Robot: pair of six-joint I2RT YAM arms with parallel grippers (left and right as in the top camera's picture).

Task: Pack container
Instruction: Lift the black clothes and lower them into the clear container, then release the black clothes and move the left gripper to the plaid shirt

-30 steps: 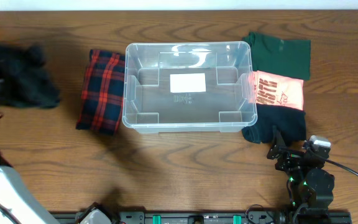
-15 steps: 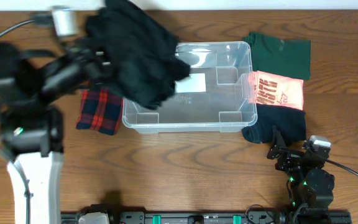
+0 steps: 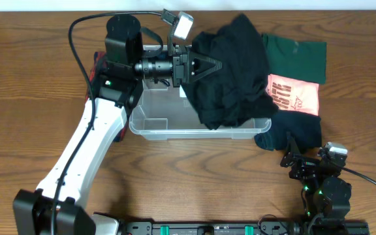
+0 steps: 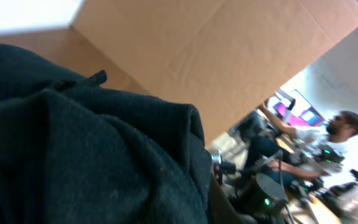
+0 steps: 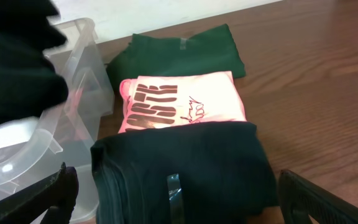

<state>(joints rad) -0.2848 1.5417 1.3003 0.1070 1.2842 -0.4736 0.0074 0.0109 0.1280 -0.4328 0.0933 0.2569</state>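
The clear plastic container (image 3: 150,120) stands at the table's middle. My left gripper (image 3: 203,66) hovers over it, shut on a bunched black garment (image 3: 232,73) that hangs over the container's right half. In the left wrist view the black garment (image 4: 73,137) fills the left side and hides the fingers. My right gripper (image 3: 297,161) rests open at the front right, just in front of a folded dark garment (image 3: 294,130). Seen from the right wrist, that dark garment (image 5: 185,165) lies between the spread fingers (image 5: 59,193), with the container (image 5: 73,93) to its left.
A pink printed shirt (image 3: 296,94) and a green shirt (image 3: 297,55) lie folded right of the container, behind the dark garment. A red plaid cloth (image 3: 97,65) peeks out under the left arm. Bare wood lies in front and to the left.
The left arm has swung from the far left to over the container, carrying the black garment rightward so it now covers the bin's right half. The right arm has not moved.
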